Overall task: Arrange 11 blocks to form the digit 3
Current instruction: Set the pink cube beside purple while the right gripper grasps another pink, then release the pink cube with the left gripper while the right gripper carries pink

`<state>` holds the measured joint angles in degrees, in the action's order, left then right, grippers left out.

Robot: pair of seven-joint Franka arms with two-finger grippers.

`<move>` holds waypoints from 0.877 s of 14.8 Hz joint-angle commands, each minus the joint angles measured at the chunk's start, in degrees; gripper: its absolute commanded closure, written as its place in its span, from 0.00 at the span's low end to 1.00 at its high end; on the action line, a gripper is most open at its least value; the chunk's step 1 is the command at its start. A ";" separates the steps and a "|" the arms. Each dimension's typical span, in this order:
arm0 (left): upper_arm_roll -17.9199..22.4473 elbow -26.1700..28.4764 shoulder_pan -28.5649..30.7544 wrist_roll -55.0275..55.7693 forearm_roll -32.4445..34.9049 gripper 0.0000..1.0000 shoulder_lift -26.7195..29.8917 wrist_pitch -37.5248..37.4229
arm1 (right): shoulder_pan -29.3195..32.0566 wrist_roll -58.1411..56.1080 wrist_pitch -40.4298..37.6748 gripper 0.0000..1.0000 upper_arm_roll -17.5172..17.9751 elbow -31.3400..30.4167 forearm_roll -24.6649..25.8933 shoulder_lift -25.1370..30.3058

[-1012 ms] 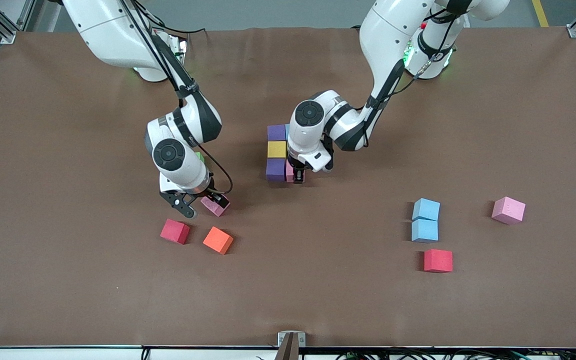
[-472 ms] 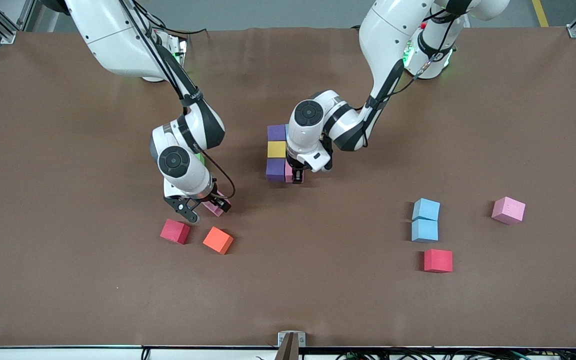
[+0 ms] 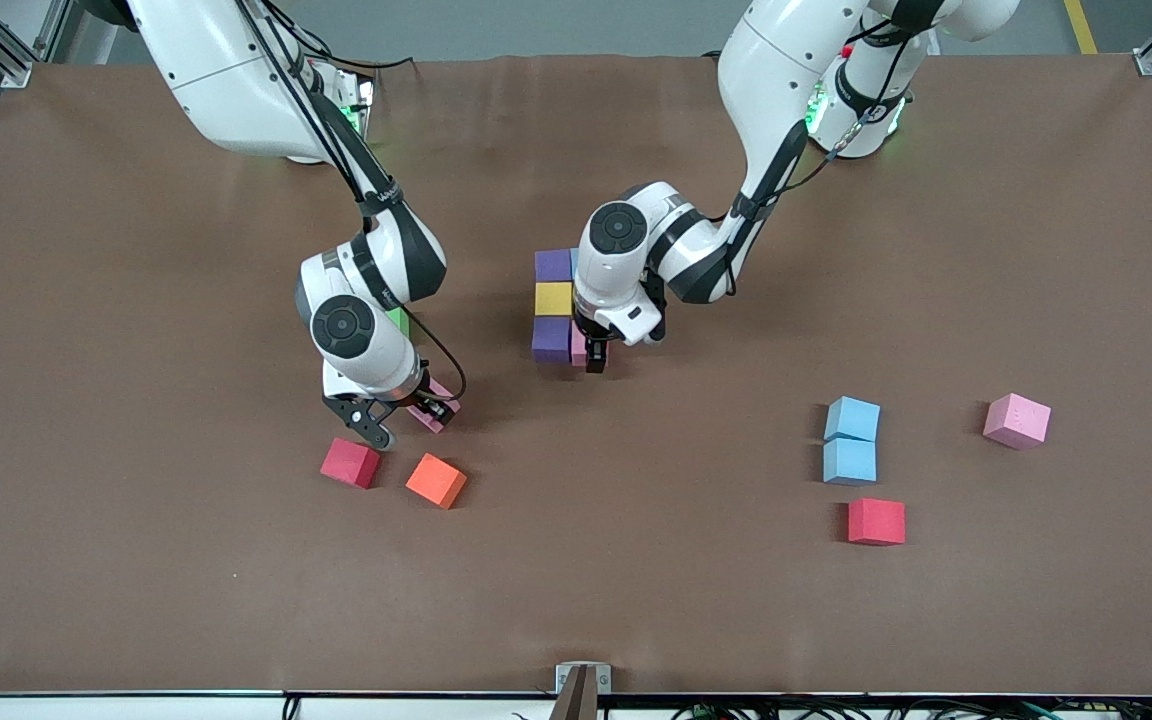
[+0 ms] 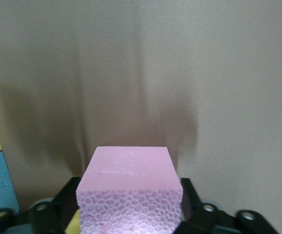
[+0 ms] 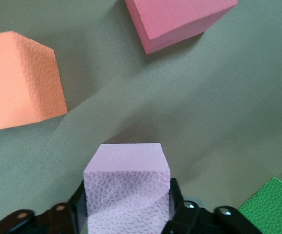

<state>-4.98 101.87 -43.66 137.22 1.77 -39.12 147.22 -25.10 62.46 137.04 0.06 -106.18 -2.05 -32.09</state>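
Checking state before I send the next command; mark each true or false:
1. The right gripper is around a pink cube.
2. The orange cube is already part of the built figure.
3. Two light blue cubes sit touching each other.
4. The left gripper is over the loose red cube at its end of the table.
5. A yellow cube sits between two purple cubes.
1. True: the right gripper straddles a pink cube.
2. False: the orange cube lies loose beside a red cube, apart from the figure.
3. True: the light blue cubes touch.
4. False: the left gripper is at the figure, around another pink cube.
5. True: the yellow cube.
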 commanded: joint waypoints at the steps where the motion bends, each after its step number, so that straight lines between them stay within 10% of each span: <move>1: 0.24 -0.62 -0.37 0.25 1.21 0.00 0.35 -0.44 | 0.40 0.64 -0.01 0.53 0.30 0.45 0.29 -0.26; 5: 0.24 -0.62 -0.20 0.16 1.21 0.00 5.88 -5.44 | -0.21 -0.14 -0.36 0.97 0.30 1.06 0.29 -0.26; 13: 0.67 -7.36 6.20 -10.98 1.21 0.00 16.18 -20.01 | -1.88 -8.22 -0.54 1.00 0.56 3.78 0.12 -0.26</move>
<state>-4.12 97.97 -40.43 130.15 1.78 -23.89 132.15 -26.30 57.37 136.91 0.67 -103.74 -2.01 -32.06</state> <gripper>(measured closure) 0.000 0.502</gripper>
